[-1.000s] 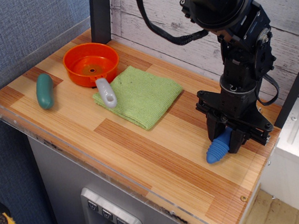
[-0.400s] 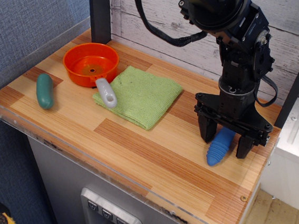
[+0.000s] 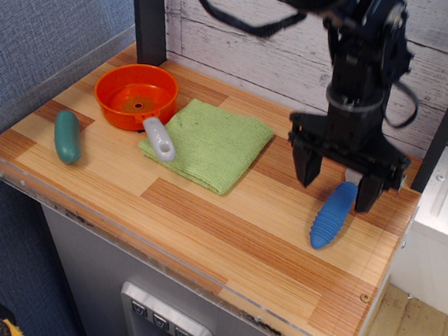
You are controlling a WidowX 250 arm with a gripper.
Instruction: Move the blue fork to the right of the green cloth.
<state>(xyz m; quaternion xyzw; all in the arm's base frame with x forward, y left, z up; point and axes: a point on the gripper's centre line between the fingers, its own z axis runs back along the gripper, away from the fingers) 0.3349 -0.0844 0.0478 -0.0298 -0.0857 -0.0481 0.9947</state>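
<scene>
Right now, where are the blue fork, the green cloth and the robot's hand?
blue fork (image 3: 333,216): the only camera view, on its ribbed blue handle.
green cloth (image 3: 212,144): same view, middle of the folded cloth.
hand (image 3: 338,183): same view, midway between its open fingertips, above the fork.

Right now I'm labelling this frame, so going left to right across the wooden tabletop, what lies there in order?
Smooth teal-green oblong piece → orange round pan → folded light-green microfibre cloth → ribbed blue-handled fork, lying under the open black gripper.
</scene>
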